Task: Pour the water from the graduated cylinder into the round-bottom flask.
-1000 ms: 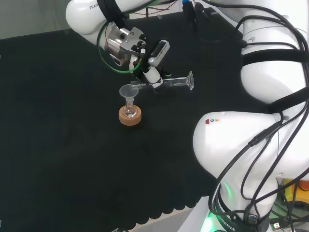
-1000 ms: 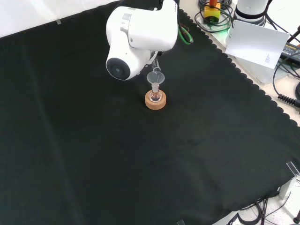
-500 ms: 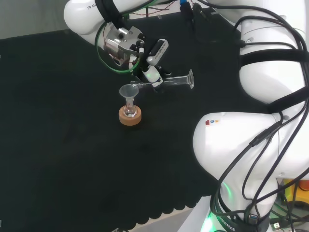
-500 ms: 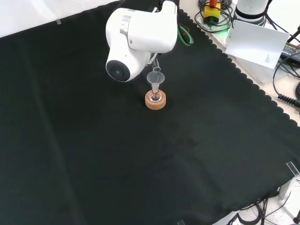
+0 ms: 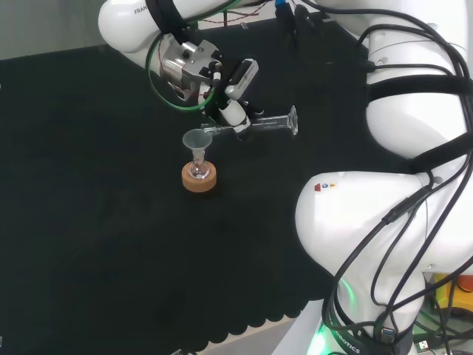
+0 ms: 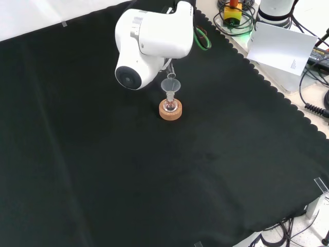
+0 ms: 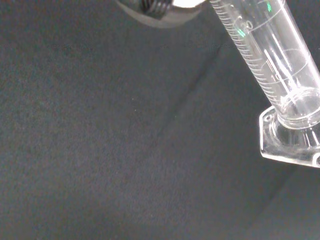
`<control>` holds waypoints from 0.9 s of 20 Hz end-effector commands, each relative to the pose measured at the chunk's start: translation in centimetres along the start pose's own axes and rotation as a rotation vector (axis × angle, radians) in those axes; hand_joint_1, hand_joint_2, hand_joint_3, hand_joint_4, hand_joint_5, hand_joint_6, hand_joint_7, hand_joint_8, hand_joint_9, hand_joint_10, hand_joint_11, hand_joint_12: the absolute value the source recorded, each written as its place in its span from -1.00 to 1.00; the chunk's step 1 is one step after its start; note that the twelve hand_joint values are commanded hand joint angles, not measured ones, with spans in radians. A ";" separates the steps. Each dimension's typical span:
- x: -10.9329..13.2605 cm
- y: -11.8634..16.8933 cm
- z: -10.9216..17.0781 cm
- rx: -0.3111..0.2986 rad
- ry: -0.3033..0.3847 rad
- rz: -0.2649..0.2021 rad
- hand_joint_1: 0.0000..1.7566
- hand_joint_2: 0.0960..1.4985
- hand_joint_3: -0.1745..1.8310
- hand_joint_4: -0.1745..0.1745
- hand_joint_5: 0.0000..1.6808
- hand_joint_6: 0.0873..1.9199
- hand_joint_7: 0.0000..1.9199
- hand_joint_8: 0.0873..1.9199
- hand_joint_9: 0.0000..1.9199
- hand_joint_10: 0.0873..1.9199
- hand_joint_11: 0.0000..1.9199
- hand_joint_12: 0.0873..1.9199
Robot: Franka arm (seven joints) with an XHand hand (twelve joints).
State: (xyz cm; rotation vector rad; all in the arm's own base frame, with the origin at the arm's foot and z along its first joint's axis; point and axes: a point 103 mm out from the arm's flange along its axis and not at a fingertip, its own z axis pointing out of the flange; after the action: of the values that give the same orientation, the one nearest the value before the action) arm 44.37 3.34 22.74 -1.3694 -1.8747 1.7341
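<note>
Currently the hand (image 5: 230, 111) has its fingers clamped on the graduated cylinder (image 5: 262, 124), held above the surface. Cylinder's long axis lies near horizontal in the head view — base at about 3 o'clock from the fingers, mouth at about 8 o'clock, just over the funnel (image 5: 197, 140). Funnel sits in the neck of the round-bottom flask (image 5: 198, 171) on its cork ring (image 5: 199, 181). Judgement: pour hinges on keeping the mouth over the funnel rim — flow itself cannot be made out
</note>
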 end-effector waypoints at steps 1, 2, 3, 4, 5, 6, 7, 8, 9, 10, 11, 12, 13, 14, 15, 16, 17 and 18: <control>0.0 -0.1 0.0 0.002 0.000 0.002 0.48 0.29 -0.83 -1.00 0.45 -0.45 0.33 -0.50 0.68 -1.00 0.32 -0.33; 0.0 -0.1 0.0 0.001 0.001 0.000 0.48 0.29 -0.83 -1.00 0.45 -0.45 0.33 -0.50 0.68 -1.00 0.32 -0.33; 0.0 -0.1 0.0 0.000 0.001 0.000 0.48 0.29 -0.83 -1.00 0.45 -0.45 0.33 -0.50 0.68 -1.00 0.32 -0.33; 0.0 -0.1 0.0 -0.002 0.002 -0.001 0.48 0.29 -0.83 -1.00 0.45 -0.45 0.33 -0.50 0.68 -1.00 0.32 -0.33; 0.0 -0.1 0.0 -0.003 0.003 -0.001 0.48 0.29 -0.83 -1.00 0.45 -0.45 0.33 -0.50 0.68 -1.00 0.32 -0.33; 0.0 -0.1 0.0 -0.004 0.003 -0.001 0.48 0.29 -0.83 -1.00 0.45 -0.45 0.33 -0.50 0.68 -1.00 0.32 -0.33; 0.0 -0.1 0.0 -0.006 0.004 -0.002 0.48 0.29 -0.83 -1.00 0.45 -0.45 0.33 -0.50 0.68 -1.00 0.32 -0.33; 0.0 -0.1 0.0 -0.006 0.004 -0.003 0.48 0.29 -0.83 -1.00 0.45 -0.45 0.33 -0.50 0.68 -1.00 0.32 -0.33; 0.0 -0.1 0.0 -0.008 0.004 -0.004 0.48 0.29 -0.83 -1.00 0.45 -0.45 0.33 -0.50 0.68 -1.00 0.32 -0.33; 0.0 -0.1 0.0 -0.008 0.002 -0.006 0.48 0.29 -0.83 -1.00 0.45 -0.45 0.33 -0.50 0.68 -1.00 0.32 -0.33; 0.0 0.0 0.0 -0.011 0.002 -0.006 0.48 0.29 -0.83 -1.00 0.46 -0.45 0.33 -0.50 0.68 -1.00 0.32 -0.33; 0.0 0.1 -0.1 -0.012 0.002 -0.006 0.48 0.29 -0.83 -1.00 0.46 -0.45 0.33 -0.50 0.68 -1.00 0.32 -0.33; 0.0 -0.1 -0.1 -0.013 0.003 -0.006 0.48 0.29 -0.83 -1.00 0.46 -0.45 0.33 -0.50 0.68 -1.00 0.32 -0.33; 0.0 -0.1 -0.1 -0.015 0.003 -0.006 0.48 0.29 -0.83 -1.00 0.46 -0.45 0.33 -0.50 0.68 -1.00 0.32 -0.33; 0.0 -0.1 -0.1 -0.016 0.004 -0.007 0.48 0.29 -0.83 -1.00 0.46 -0.45 0.33 -0.50 0.68 -1.00 0.32 -0.33; 0.0 -0.1 -0.1 -0.017 0.004 -0.007 0.48 0.29 -0.83 -1.00 0.46 -0.45 0.33 -0.50 0.68 -1.00 0.32 -0.33; 0.0 -0.1 -0.1 -0.022 0.006 -0.011 0.48 0.29 -0.83 -1.00 0.46 -0.45 0.33 -0.50 0.68 -1.00 0.32 -0.33; 0.1 -0.1 -0.1 -0.028 0.007 -0.014 0.48 0.29 -0.83 -1.00 0.46 -0.45 0.33 -0.50 0.68 -1.00 0.32 -0.33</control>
State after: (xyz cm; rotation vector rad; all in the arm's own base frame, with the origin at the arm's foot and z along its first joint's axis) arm 44.43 3.45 22.86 -1.3684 -1.8942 1.7150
